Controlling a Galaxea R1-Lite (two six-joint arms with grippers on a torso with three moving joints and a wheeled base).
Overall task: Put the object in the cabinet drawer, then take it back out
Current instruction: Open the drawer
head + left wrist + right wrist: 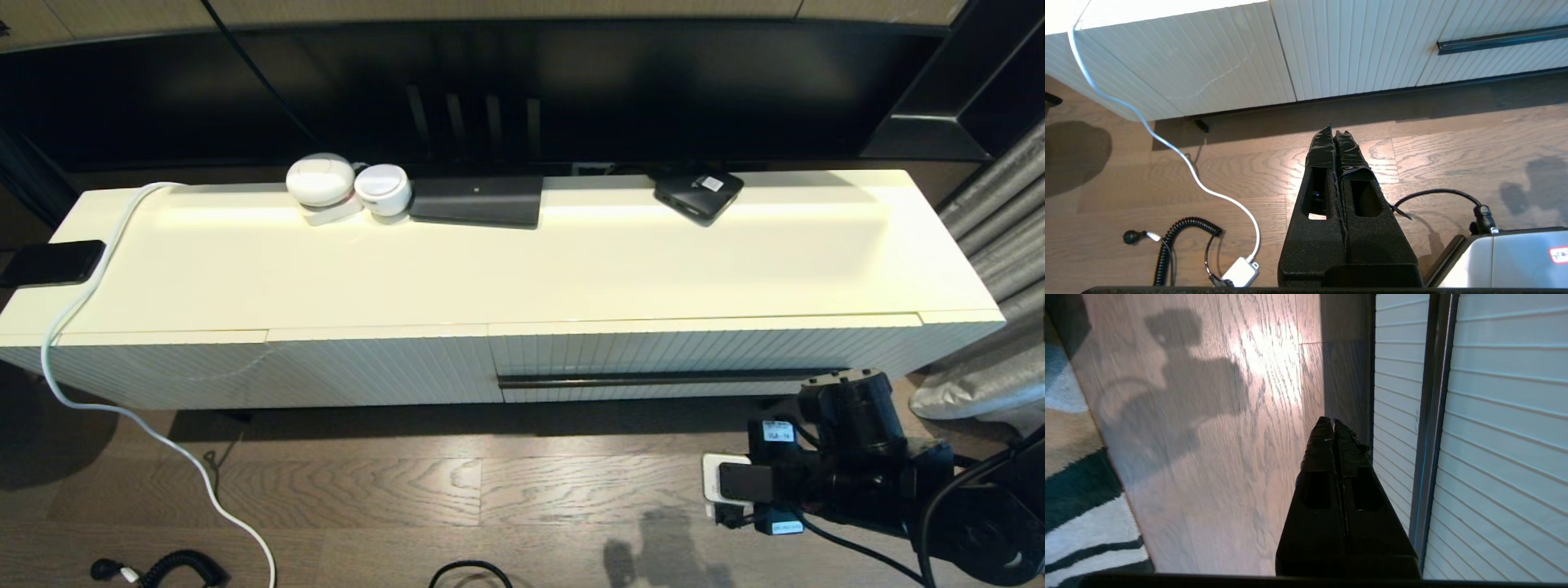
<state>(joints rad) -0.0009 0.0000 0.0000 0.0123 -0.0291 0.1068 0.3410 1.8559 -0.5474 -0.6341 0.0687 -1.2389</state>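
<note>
- The cabinet drawer (710, 355), wide, shallow and white with a vertically ribbed front, is pushed flush into the right half of a long cream cabinet (522, 261); a thin black bar handle (669, 379) runs along its face.
- The right gripper (1333, 424), its fingers wrapped in crinkled black tape, hangs low over the grey-brown wood-plank floor (367, 482), just beside the drawer front and clear of the handle. Its jaws are pressed together, gripping nothing.
- In the head view the right arm shows as a black bulk at the drawer's right end, below the handle.
- The left gripper (1334, 132), taped the same way, is parked above the floor, well apart from the cabinet; jaws closed and empty.
- On the smooth glossy surface, along the back edge: two rounded white plastic devices (347, 188), a flat matte black box (478, 200), and a small black square box (698, 193). The front strip above the drawer lies open.
- A white cable (131, 408) drapes over the cabinet's left end onto the floor.
</note>
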